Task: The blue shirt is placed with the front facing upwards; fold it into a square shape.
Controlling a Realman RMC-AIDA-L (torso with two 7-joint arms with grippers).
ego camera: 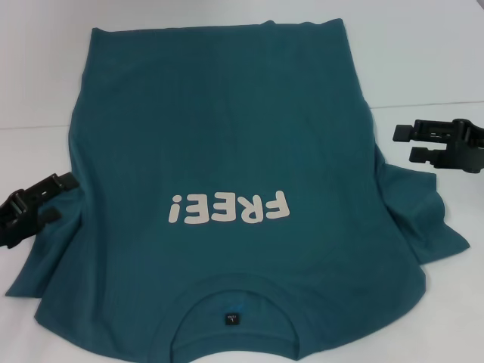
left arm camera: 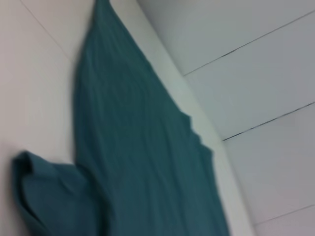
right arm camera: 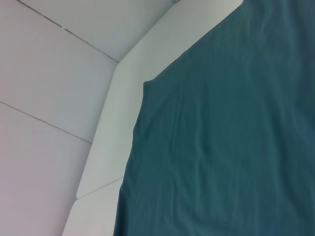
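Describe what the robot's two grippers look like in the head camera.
Both are matte black and plastic-looking. The left gripper is a blocky body with ridged edges and short flat fingers. The right gripper has two long, flat, squared-off fingers stacked in parallel, joined to a bulkier black housing. No cables or markings show.

The blue shirt's [ego camera: 219,151] shoulders run off the head view's bottom edge.

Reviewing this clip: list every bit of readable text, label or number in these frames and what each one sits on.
"FREE!": cream lettering on the front of the blue shirt, upside down in the head view.
Small dark label inside the collar: pale marks, too small to read.
Wrist views: no text visible.
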